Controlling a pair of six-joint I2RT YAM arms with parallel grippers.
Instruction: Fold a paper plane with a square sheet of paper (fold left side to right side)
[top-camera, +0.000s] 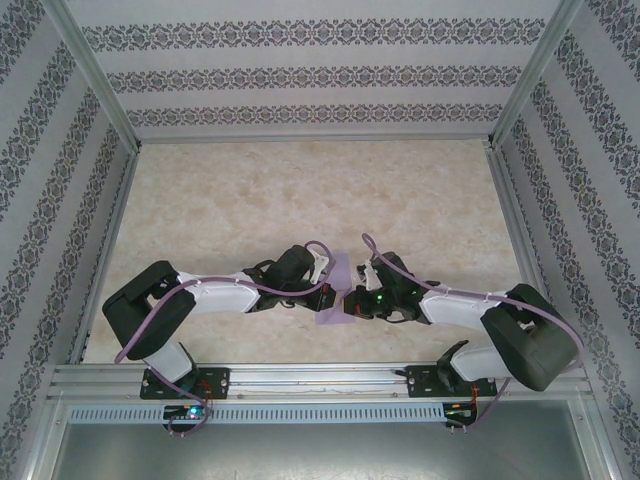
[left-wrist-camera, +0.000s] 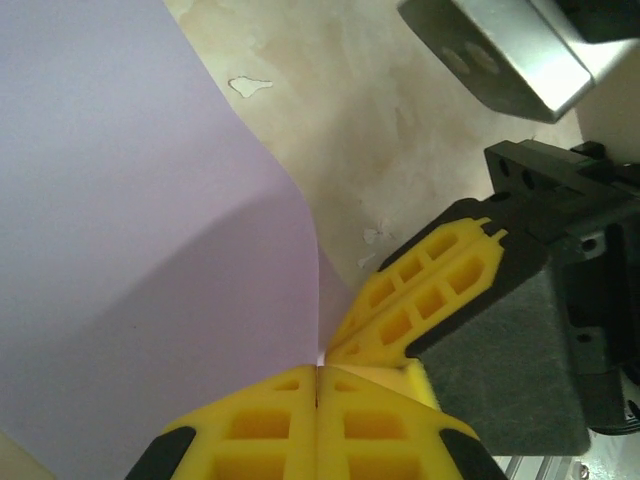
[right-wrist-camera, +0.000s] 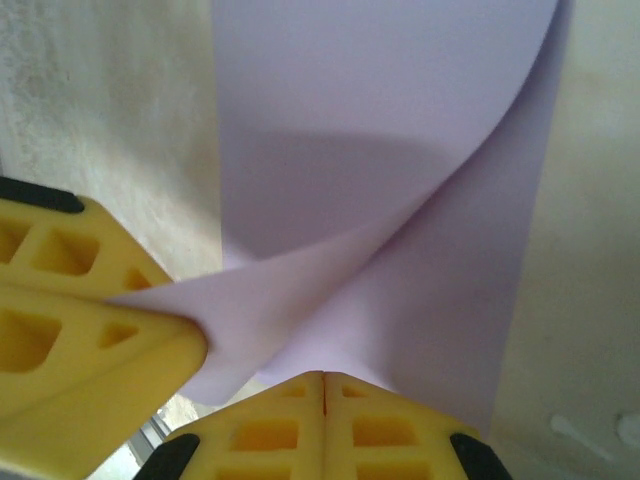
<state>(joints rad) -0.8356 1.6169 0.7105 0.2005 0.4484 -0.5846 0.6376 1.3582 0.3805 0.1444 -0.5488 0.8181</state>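
The lavender square sheet of paper (top-camera: 337, 270) lies near the table's front edge, between the two arms. One side of it is lifted and curls over the flat part (right-wrist-camera: 440, 300). My left gripper (left-wrist-camera: 318, 368) is shut on a corner of the lifted flap (left-wrist-camera: 130, 200). In the right wrist view that corner runs in between the left gripper's (right-wrist-camera: 185, 325) yellow fingers. My right gripper (right-wrist-camera: 323, 376) is shut, its tips at the near edge of the flat part. Whether paper is pinched between them cannot be seen. The two grippers (top-camera: 338, 290) (top-camera: 350, 300) almost touch.
The beige marbled table (top-camera: 300, 190) stretches away behind the paper. Patterned walls and metal frame rails (top-camera: 110, 240) close it in on three sides. The right arm's black and silver wrist parts (left-wrist-camera: 560, 230) stand close beside my left gripper.
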